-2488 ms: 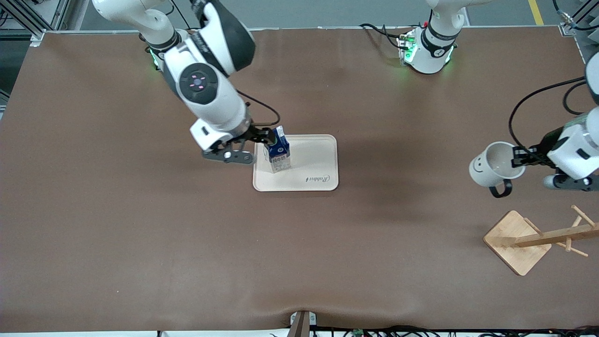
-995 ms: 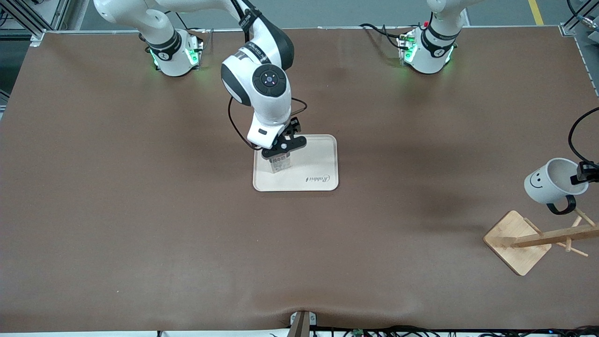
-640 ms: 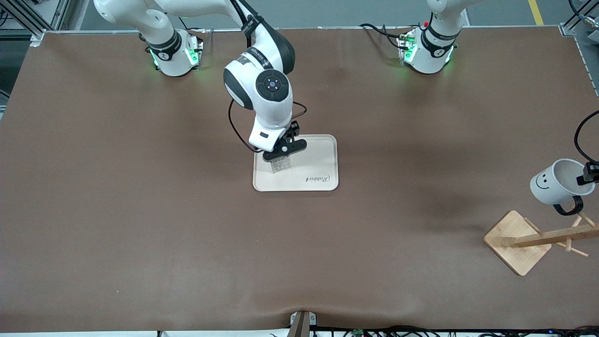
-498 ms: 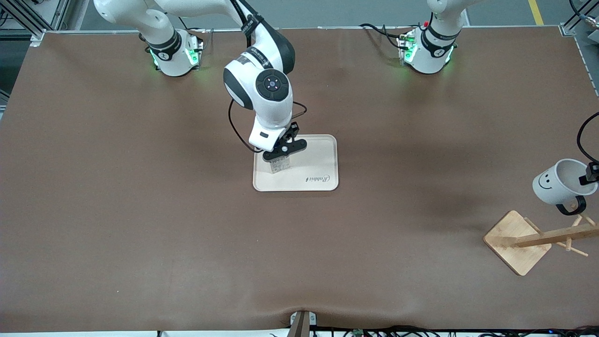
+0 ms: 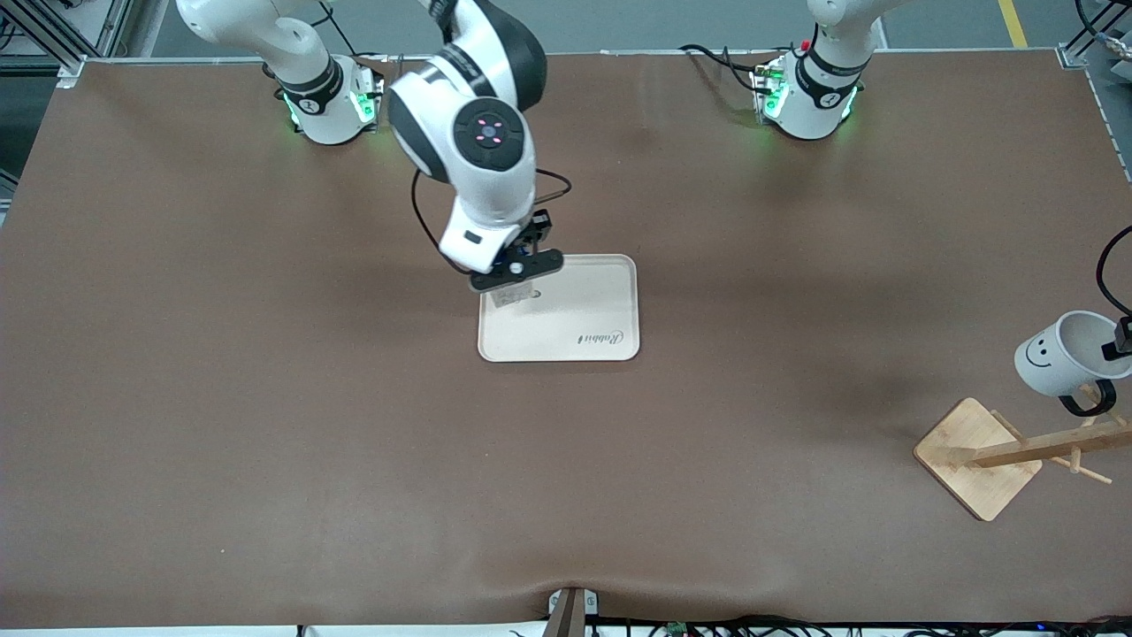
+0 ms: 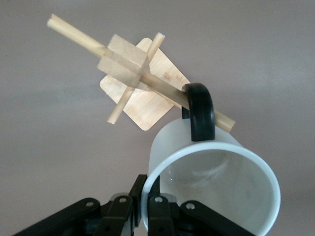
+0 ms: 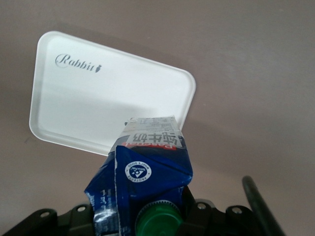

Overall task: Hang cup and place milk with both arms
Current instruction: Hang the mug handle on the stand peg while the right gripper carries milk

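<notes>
My right gripper [image 5: 515, 276] is tightening on the dark blue milk carton [image 7: 147, 164] just below its green cap [image 7: 157, 222]. It holds the carton in the air over the edge of the white tray [image 5: 601, 301] nearest the right arm's base; in the front view only the carton's lower part [image 5: 508, 296] shows. My left gripper [image 5: 1121, 338] is shut on the rim of the white smiley mug [image 5: 1057, 358]. It holds the mug tilted over the wooden rack [image 5: 1044, 447]. In the left wrist view the black handle [image 6: 201, 113] sits against a peg [image 6: 162, 86] of the rack.
The rack's square wooden base [image 5: 977, 456] stands at the left arm's end of the table, near the front camera. The tray [image 7: 106, 93] bears the word "Rabbit". Brown table [image 5: 265, 442] lies all around.
My right gripper has risen with the milk carton off the tray toward the right arm's base. My left gripper has carried the mug down toward the rack's peg.
</notes>
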`<action>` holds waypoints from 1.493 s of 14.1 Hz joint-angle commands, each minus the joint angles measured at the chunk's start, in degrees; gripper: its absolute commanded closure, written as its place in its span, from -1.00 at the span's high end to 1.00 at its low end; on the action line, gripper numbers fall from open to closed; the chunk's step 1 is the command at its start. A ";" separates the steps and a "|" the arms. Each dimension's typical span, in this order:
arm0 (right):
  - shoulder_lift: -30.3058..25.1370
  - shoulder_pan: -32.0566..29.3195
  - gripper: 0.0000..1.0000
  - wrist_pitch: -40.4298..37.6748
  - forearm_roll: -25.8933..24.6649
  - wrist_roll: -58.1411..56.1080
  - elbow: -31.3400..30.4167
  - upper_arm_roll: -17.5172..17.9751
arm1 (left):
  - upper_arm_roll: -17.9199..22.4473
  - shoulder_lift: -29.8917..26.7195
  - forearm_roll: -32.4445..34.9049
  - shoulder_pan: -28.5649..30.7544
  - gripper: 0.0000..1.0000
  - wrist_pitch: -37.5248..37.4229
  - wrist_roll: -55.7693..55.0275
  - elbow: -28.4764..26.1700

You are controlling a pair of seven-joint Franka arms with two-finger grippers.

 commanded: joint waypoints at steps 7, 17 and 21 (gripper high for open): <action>-8.61 -14.34 -1.00 -2.94 1.51 0.13 -6.11 0.46 | -1.01 1.32 -0.07 0.07 0.99 0.09 0.88 2.38; -18.63 -33.33 -1.00 1.53 0.90 -9.70 -23.94 0.38 | -5.75 -3.50 0.46 -0.19 1.00 -4.66 0.27 2.20; -21.54 -39.22 -1.00 4.89 0.55 -15.58 -30.56 -0.06 | -6.81 -5.96 0.81 -1.16 1.00 -8.95 -3.49 1.94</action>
